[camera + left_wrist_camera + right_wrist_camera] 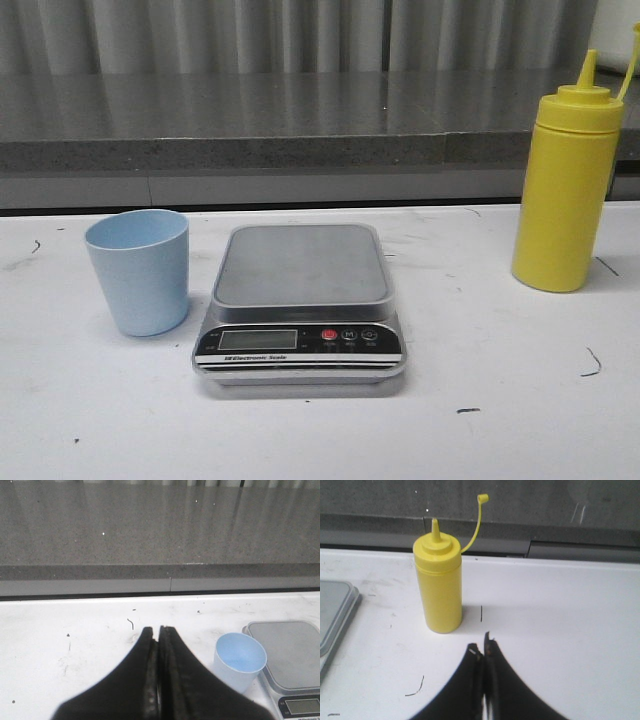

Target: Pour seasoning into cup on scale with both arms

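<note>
A: Front view. Scale (300,305) sits mid-table (500,420), platform bare. Cup (140,270) stands upright just left of the scale, not on it. Bottle (565,185) stands upright well to the right of the scale, tip cover off the nozzle. Neither arm shows here.

B: So step one, by my reading, is cup onto the platform?

A: Likely. Left wrist view: left gripper (159,630) has its fingers pressed together, holding nothing, short of the cup (240,660), which stands just beside the scale (287,652). It should spread wide before closing in, grip mid-wall, set the cup down centred on the platform.

B: And the other side?

A: Right wrist view: right gripper (483,647) likewise pressed together, empty, near the bottle (439,587), scale edge (335,610) to the left of it. Open first, take the bottle around its body, keep it upright until over the cup.
</note>
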Tool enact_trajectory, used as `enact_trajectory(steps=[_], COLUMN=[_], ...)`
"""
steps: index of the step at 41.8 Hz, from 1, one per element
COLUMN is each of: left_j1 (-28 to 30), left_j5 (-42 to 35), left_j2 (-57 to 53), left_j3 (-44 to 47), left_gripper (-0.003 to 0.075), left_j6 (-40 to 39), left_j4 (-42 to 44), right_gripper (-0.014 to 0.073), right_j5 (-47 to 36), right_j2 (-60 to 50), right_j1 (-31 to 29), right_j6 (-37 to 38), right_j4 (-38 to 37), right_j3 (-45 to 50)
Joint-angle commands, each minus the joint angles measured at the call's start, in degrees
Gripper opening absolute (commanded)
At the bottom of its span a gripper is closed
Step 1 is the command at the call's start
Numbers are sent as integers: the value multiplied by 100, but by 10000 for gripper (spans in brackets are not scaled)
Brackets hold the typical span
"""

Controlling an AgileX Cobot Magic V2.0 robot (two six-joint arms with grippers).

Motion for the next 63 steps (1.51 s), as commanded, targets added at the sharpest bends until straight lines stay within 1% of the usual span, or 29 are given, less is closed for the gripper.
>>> enact_trajectory(steps=[1,11,13,15,16,18,20,22,23,25,27,30,32,36,43,57,63], left_j1=[-47,-47,-47,-47,-47,-47,-47,-47,-47,-47,-47,-47,-47,-63,-310,-1088,-1365], left_j5=[-427,-369,-369,-369,-369,-369,-369,-369,-369,-369,-369,-358,-358,-272,170,596,644], left_j2=[240,519,558,569,569,569,569,569,569,569,569,569,578,699,1274,3018,3901], left_j3=[-188,-188,-188,-188,-188,-188,-188,-188,-188,-188,-188,-188,-188,-294,-688,-1536,-1959], left_gripper=[-20,-19,-18,-10,7,48,118,208,267,356,452,507,505,495,494,493,493], left_j6=[-30,-30,-30,-30,-30,-30,-30,-30,-30,-30,-30,12,154,167,188,278,278], left_j4=[-39,-82,-82,-82,-82,-82,-82,-82,-82,-82,-82,-82,-82,-133,-150,-150,-150], right_gripper=[-69,-59,-28,25,66,136,223,319,353,421,465,477,475,475,475,475,475], right_j5=[-365,-114,-76,-63,-58,-43,-37,-24,-25,0,19,50,50,50,50,50,50], right_j2=[325,850,906,945,952,958,958,958,958,958,958,958,958,958,958,958,958], right_j1=[-22,-22,-22,-22,-22,-22,-22,-22,-22,-22,-22,-22,-22,-22,-22,-22,-22], right_j6=[-70,-64,-64,-70,-69,-69,-69,-69,-69,-69,-69,-69,-69,-69,-69,-69,-69], right_j4=[-87,-87,-87,-87,-87,-87,-87,-87,-87,-87,-87,-87,-87,-87,-87,-87,-87], right_j3=[-177,-177,-177,-177,-177,-177,-177,-177,-177,-177,-177,-177,-177,-177,-177,-177,-177])
